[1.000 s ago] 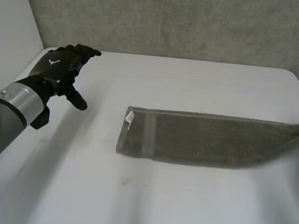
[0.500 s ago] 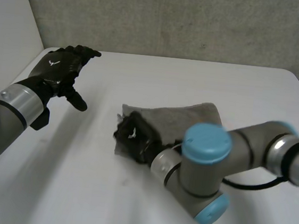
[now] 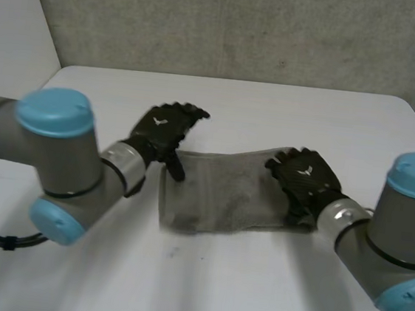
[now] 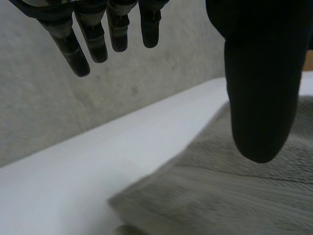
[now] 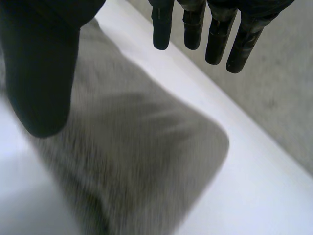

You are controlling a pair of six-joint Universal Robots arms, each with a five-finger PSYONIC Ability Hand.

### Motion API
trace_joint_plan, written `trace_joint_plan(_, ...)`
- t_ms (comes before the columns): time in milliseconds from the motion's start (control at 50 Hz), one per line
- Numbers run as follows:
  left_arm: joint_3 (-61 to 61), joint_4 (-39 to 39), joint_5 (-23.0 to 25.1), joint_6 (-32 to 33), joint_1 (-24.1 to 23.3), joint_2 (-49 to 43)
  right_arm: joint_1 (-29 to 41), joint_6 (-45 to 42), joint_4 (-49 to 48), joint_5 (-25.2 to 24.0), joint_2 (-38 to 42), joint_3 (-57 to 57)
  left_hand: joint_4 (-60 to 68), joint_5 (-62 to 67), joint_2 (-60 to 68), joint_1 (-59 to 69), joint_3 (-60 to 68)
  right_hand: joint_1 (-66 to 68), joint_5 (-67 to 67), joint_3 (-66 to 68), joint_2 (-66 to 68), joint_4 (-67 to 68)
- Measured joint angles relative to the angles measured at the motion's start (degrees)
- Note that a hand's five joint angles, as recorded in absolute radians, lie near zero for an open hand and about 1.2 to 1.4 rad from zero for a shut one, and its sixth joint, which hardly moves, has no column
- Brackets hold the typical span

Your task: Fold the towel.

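Head view: grey towel (image 3: 218, 194) lies folded at centre frame on the white table (image 3: 252, 294). My left hand (image 3: 162, 127) is at its upper-left corner, my right hand (image 3: 305, 179) over its right end. Each hand's back bears a small white emblem.
Left wrist view: fingers (image 4: 78, 49) straight, thumb apart, nothing held; towel (image 4: 234, 196) beneath the thumb.
Right wrist view: fingers (image 5: 161, 29) relaxed and empty, towel (image 5: 146, 161) under my palm.

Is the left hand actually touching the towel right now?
Cannot tell. In the head view the thumb of the left hand ends at a corner of the towel; the left wrist view shows it over the cloth, with neither contact nor gap plain.
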Motion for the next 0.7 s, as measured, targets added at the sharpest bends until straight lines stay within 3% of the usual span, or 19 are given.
trace_joint_plan(140,6.2,-3.1,-6.5,3.3,-4.9,-7.2,-6.0,-0.2,0.3,-1.7,0.9,4.3,0.2,0.1,0.2,0.3,0.2,0.8,1.1,1.5,1.1,1.0)
trace_joint_plan(160,7.8,-4.4,-8.4,5.1,-6.0,-9.1,-7.3,-0.4,0.2,-1.9,1.6,4.8,0.2,0.1,0.2,0.3,0.2,8.0,9.2,10.5,10.2,9.4)
trace_joint_plan(200,8.4,-4.8,-9.0,5.8,-6.4,-9.7,-7.8,-0.6,0.1,-1.9,1.9,4.9,0.2,0.1,0.2,0.3,0.2,11.5,13.1,14.9,13.9,13.7)
trace_joint_plan(220,9.1,-5.6,-10.0,7.0,-6.8,-10.7,-8.2,-0.7,0.0,-1.9,2.3,4.9,0.2,0.1,0.2,0.3,0.2,21.5,22.8,26.5,25.8,24.2)
trace_joint_plan(260,9.6,-6.5,-11.2,8.3,-7.1,-11.6,-9.0,-1.1,-0.3,-1.9,3.1,4.6,0.2,0.1,0.2,0.3,0.2,21.5,22.8,26.5,25.8,24.2)
trace_joint_plan(280,9.7,-7.1,-11.9,9.0,-7.3,-12.0,-9.2,-1.2,-0.4,-1.9,3.3,4.5,0.2,0.1,0.2,0.3,0.2,32.7,40.2,43.3,43.5,42.2)
trace_joint_plan(300,9.7,-7.7,-12.8,9.7,-7.4,-12.4,-9.4,-1.4,-0.5,-1.8,3.4,4.2,0.2,0.1,0.2,0.3,0.2,36.2,46.0,49.4,48.6,48.4)
trace_joint_plan(400,8.4,-9.4,-16.1,10.9,-7.5,-12.2,-8.9,-3.1,-1.8,-1.3,3.2,1.5,0.2,0.1,0.2,0.3,0.2,39.0,51.0,55.5,52.8,54.6)
trace_joint_plan(520,5.3,-10.1,-19.0,10.8,-7.2,-8.0,-3.0,-6.1,-2.6,-0.6,2.0,-4.1,0.2,0.1,0.2,0.3,0.2,40.3,52.0,55.8,54.3,55.1)
trace_joint_plan(700,-0.3,-9.7,-23.6,10.5,-2.3,3.3,15.5,-9.6,0.1,1.3,8.0,-16.2,0.1,-0.1,0.1,0.2,0.1,40.9,52.9,55.8,54.4,55.2)
